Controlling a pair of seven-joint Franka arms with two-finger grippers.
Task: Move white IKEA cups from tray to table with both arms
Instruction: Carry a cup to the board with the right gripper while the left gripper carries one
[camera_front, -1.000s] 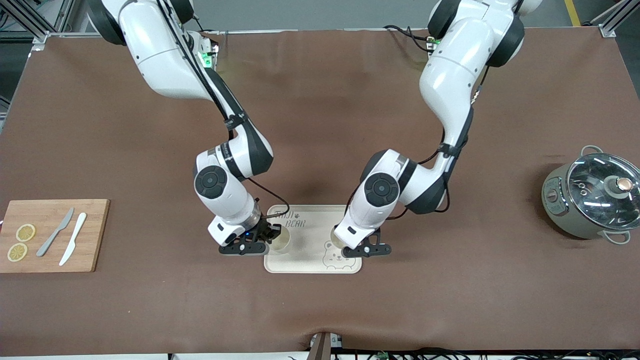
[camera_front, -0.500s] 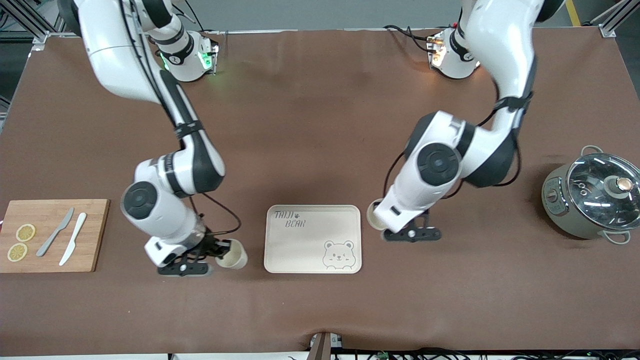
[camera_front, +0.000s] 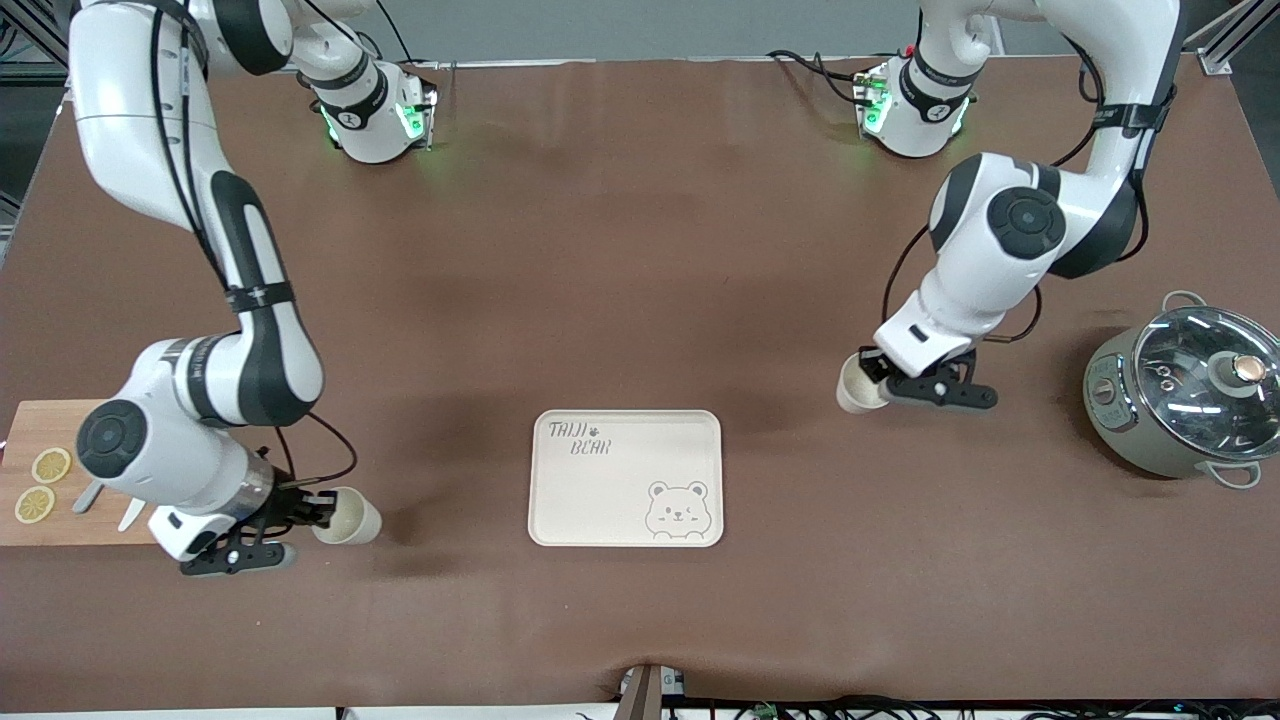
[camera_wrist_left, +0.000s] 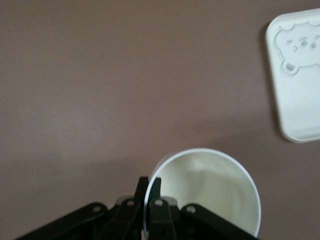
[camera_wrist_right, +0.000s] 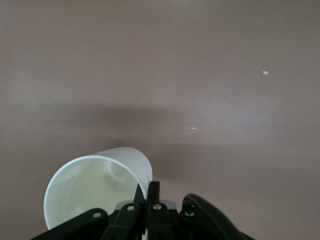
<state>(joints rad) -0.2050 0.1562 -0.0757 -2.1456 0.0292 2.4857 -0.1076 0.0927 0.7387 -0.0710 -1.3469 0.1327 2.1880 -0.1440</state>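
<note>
Each gripper holds one of the two white cups by its rim. My left gripper (camera_front: 882, 386) is shut on a cup (camera_front: 856, 386) above the brown mat, between the beige tray (camera_front: 625, 440) and the grey cooker pot. In the left wrist view, its fingers (camera_wrist_left: 149, 183) pinch the cup's wall (camera_wrist_left: 210, 185). My right gripper (camera_front: 316, 510) is shut on the other cup (camera_front: 350, 518) above the mat, between the cutting board and the tray. In the right wrist view, its fingers (camera_wrist_right: 151, 189) clamp that cup's rim (camera_wrist_right: 95, 185). Both cups are tilted.
The tray with a bear drawing is bare; its corner shows in the left wrist view (camera_wrist_left: 300, 80). The grey lidded cooker pot (camera_front: 1185, 395) stands at the left arm's end. A wooden cutting board (camera_front: 40, 425) with lemon slices (camera_front: 50, 465) lies at the right arm's end, partly hidden by the right arm.
Both arms lifted their cups off the tray and swung them outward, the left toward the cooker pot, the right toward the cutting board. The tray now holds nothing.
</note>
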